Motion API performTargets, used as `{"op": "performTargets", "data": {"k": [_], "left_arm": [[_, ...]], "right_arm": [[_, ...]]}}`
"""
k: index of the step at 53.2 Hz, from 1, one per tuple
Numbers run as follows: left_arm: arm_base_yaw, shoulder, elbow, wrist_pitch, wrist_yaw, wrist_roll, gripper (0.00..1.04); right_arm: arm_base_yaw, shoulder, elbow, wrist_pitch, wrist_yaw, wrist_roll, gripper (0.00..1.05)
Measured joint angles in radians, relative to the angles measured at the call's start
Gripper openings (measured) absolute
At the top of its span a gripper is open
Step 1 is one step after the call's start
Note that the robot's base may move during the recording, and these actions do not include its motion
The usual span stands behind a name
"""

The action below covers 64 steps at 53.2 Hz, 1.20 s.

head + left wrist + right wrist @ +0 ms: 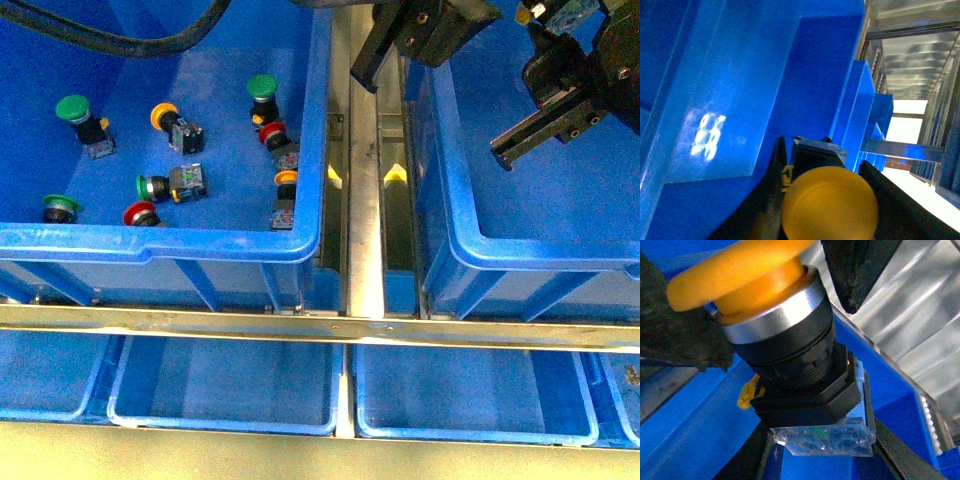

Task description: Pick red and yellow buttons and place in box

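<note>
Nearest us, shallow blue trays (220, 390) sit under a metal rail (320, 325). Beyond the rail, two deep crates stand side by side. The left crate (150, 245) holds loose switches. A near red button (140, 213) and a green switch (60, 207) lie by its front wall. A near yellow button (286, 178) and a far red button (272, 132) lie along its right wall, and a far yellow button (163, 116) lies farther back. The box (520, 250) is the right crate. Above its left wall our left jaws are open around the cap of a right-held yellow button (830, 205). Over its interior our right jaws pinch the right-held yellow button (785, 350).
</note>
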Motion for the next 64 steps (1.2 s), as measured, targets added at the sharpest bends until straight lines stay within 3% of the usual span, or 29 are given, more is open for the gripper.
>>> {"op": "performTargets", "data": {"k": [7,13,26,31,36,42,48,64], "left_arm": [[0.000,0.000,0.000,0.003,-0.021,0.037,0.81],[0.000,0.000,0.000,0.007,-0.029,0.062,0.98],[0.000,0.000,0.000,0.009,-0.093,0.126,0.97],[0.056,0.048,0.027,0.052,0.008,0.178,0.97],[0.094,0.074,0.026,0.045,-0.009,0.205,0.97],[0.114,-0.016,-0.171,0.048,-0.128,0.237,0.97],[0.101,-0.154,-0.310,0.048,-0.142,0.253,0.97],[0.101,-0.307,-0.448,0.050,-0.175,0.346,0.97]], "right_arm": [[0.000,-0.010,-0.008,0.003,0.001,0.001,0.32],[0.000,-0.010,-0.011,0.003,-0.005,0.000,0.32],[-0.010,-0.010,-0.024,-0.002,-0.012,0.000,0.32],[-0.014,-0.010,-0.026,-0.004,-0.016,0.001,0.32],[-0.015,-0.014,-0.027,-0.005,-0.024,0.001,0.32],[-0.031,-0.015,-0.028,-0.013,-0.018,0.001,0.32],[-0.032,-0.017,-0.028,-0.018,-0.025,0.001,0.32],[-0.036,-0.027,-0.028,-0.039,-0.026,0.001,0.31]]}}
